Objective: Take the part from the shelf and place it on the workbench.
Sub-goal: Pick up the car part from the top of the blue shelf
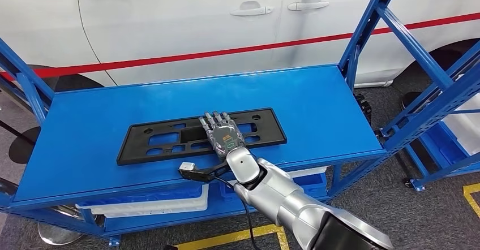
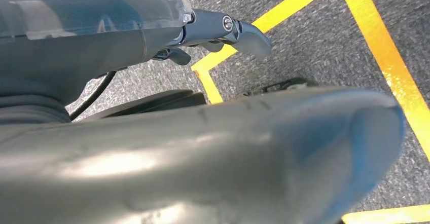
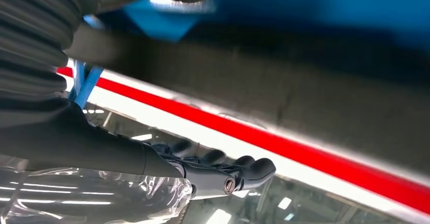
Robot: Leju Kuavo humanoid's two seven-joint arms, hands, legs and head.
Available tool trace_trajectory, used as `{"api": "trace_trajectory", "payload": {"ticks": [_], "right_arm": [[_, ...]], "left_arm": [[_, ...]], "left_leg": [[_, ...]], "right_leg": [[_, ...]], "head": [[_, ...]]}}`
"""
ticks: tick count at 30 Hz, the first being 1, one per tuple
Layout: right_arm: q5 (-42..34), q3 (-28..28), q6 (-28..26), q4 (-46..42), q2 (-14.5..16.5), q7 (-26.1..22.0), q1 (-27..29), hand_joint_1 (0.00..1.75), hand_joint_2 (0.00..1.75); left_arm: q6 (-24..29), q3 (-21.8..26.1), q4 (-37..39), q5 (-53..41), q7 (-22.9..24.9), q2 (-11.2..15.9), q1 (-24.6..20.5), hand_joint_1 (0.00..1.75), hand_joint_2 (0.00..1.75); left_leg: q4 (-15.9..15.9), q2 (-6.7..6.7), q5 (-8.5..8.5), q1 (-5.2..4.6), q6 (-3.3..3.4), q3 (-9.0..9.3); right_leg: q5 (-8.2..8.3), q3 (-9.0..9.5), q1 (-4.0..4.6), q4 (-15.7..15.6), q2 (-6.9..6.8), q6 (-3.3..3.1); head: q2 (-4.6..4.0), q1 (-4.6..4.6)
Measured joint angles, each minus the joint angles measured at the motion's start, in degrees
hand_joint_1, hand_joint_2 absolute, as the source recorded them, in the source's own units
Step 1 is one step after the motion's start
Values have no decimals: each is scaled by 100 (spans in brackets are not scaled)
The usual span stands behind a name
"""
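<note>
A long flat black plastic part (image 1: 158, 142) with cut-outs lies on the blue top shelf (image 1: 317, 103), slightly askew. My right hand (image 1: 225, 136) reaches over its near edge, palm down, fingers stretched across the middle of the part. In the right wrist view the part (image 3: 304, 92) is a dark blurred band and the dark fingers (image 3: 253, 169) stand a little apart from it, so the hand does not grip it. My left hand (image 2: 223, 29) hangs beside my body over grey floor and holds nothing.
A white car (image 1: 187, 18) with a red stripe stands close behind the shelf. Blue uprights rise at both ends of the shelf, and a second blue rack (image 1: 441, 91) stands on the right. White trays (image 1: 153, 205) sit on the lower level. Yellow tape (image 1: 226, 238) marks the floor.
</note>
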Motion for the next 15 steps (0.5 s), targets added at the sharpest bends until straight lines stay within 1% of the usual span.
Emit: {"api": "trace_trajectory", "payload": {"ticks": [1,2,3,5,6,7,8,10,11,12,13,14,15], "right_arm": [[-6,-2,8,21,-6,-38,20,175,175],[-11,-5,13,39,-10,-67,38,175,175],[-15,-11,17,54,-13,-88,48,175,175],[-19,-22,22,69,-14,-111,49,175,175],[-19,-30,23,73,-14,-115,46,175,175],[-20,-36,23,76,-14,-121,45,175,175],[-20,-41,23,78,-14,-127,44,175,175],[-20,-47,23,83,-14,-136,46,175,175],[-20,-49,23,85,-10,-138,46,175,175],[-20,-50,24,86,-7,-138,46,175,175],[-20,-51,25,87,-3,-138,44,175,175],[-20,-52,25,89,1,-139,46,175,175],[-20,-52,26,93,1,-140,50,175,175]], "left_arm": [[0,0,0,4,-4,0,9,0,0],[0,0,0,9,-9,0,17,0,0],[0,0,0,14,-15,0,22,0,0],[0,0,0,23,-25,-2,24,0,0],[0,0,0,29,-28,-3,23,0,0],[0,0,0,33,-32,-5,22,0,0],[1,0,0,35,-34,-6,22,0,0],[4,1,0,38,-40,-7,24,0,0],[7,1,0,38,-43,-5,25,0,0],[8,1,0,39,-46,-3,25,0,0],[8,1,0,39,-49,-2,24,0,0],[9,1,0,39,-51,0,25,0,0],[9,1,0,39,-53,0,28,0,0]], "left_leg": [[2,0,1,-3,3,-5],[7,-2,0,-5,3,-7],[12,-6,-2,-5,0,-5],[23,-14,-12,-6,-14,4],[29,-17,-20,-11,-27,6],[40,-20,-27,-22,-46,1],[46,-21,-30,-30,-69,-7],[41,-22,-26,-38,-128,-17],[40,-20,-37,-32,-159,-20],[85,-18,-83,-29,-189,-37],[233,-16,-188,-25,-215,-99],[506,-14,-351,-18,-238,-219],[880,-12,-541,-13,-259,-384]], "right_leg": [[-59,-124,-6,249,0,6],[-9,-156,-9,301,-1,5],[123,-93,-12,166,-1,-3],[485,207,-11,-454,-2,-35],[605,369,-5,-779,-1,-58],[681,487,6,-1038,0,-78],[713,556,19,-1203,2,-94],[709,577,39,-1296,7,-121],[720,583,26,-1313,4,-145],[733,594,12,-1336,-1,-179],[748,605,-4,-1362,-8,-213],[758,615,-15,-1381,-15,-241],[758,613,-11,-1383,-18,-257]], "head": [[0,0],[-1,1],[0,0],[0,1],[0,0],[0,-1],[0,-2],[0,-3],[0,-4],[0,-5],[0,-13],[0,-20],[-1,-26]]}}
